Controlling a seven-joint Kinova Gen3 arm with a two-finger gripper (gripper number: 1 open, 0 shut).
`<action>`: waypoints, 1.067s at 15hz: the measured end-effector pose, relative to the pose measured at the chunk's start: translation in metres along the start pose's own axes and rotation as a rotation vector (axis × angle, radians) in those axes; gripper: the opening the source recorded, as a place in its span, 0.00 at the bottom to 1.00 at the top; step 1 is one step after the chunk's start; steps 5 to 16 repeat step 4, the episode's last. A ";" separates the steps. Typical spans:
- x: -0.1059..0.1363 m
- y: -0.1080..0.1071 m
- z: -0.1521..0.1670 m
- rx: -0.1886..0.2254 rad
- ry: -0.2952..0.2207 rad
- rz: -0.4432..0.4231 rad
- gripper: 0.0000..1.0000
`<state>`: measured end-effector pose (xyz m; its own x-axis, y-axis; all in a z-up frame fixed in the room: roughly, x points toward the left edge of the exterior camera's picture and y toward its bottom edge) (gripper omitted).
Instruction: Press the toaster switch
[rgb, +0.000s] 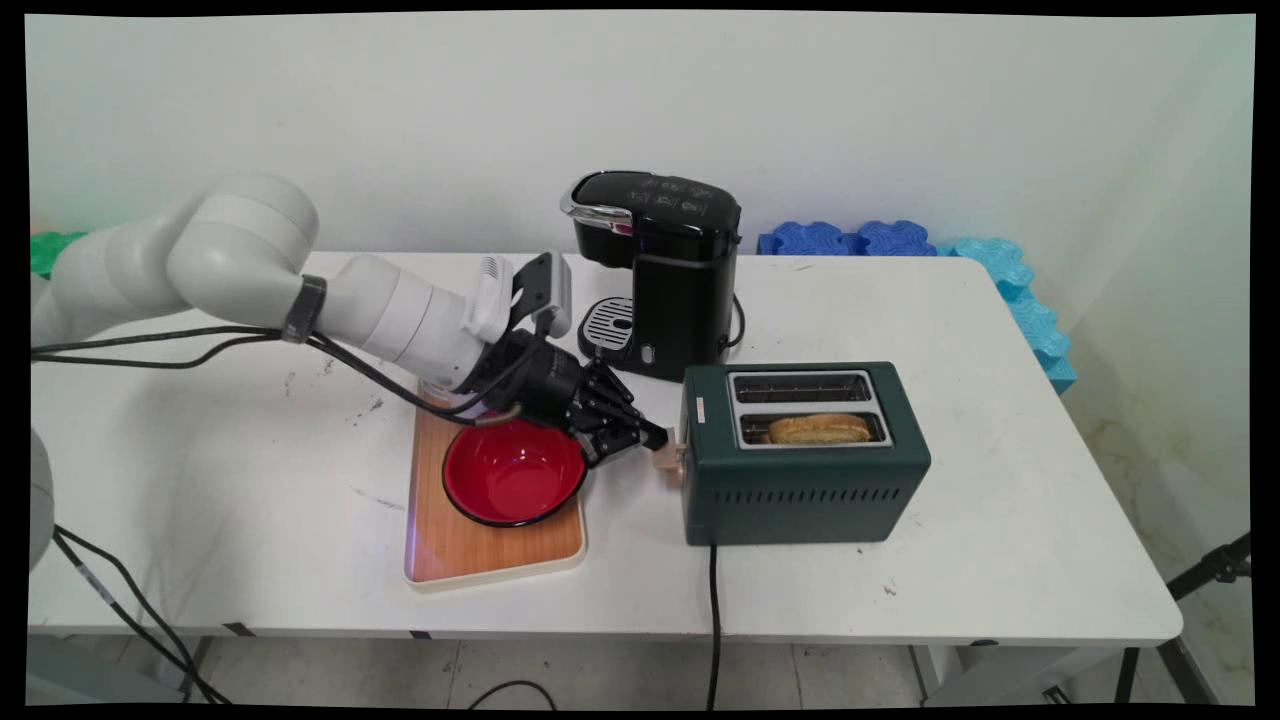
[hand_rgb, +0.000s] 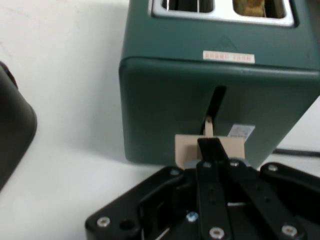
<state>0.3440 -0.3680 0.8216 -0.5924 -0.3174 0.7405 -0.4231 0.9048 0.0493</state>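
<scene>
arm: white, rounded | pincer: black, screwed linkage | cables: black

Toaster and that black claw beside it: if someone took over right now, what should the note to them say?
Gripper: jaws shut, tips on the beige lever at the green toaster's end; the lever sits low in its slot.
Bread is in the toaster's near slot; the far slot shows none.
Under the arm, a red bowl rests on a wooden tray.
A black coffee machine stands behind.
</scene>
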 end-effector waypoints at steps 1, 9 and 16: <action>-0.002 0.000 0.001 0.001 -0.001 0.000 0.00; -0.007 0.000 0.004 0.005 -0.002 0.001 0.00; -0.007 0.000 0.004 0.005 -0.002 0.001 0.00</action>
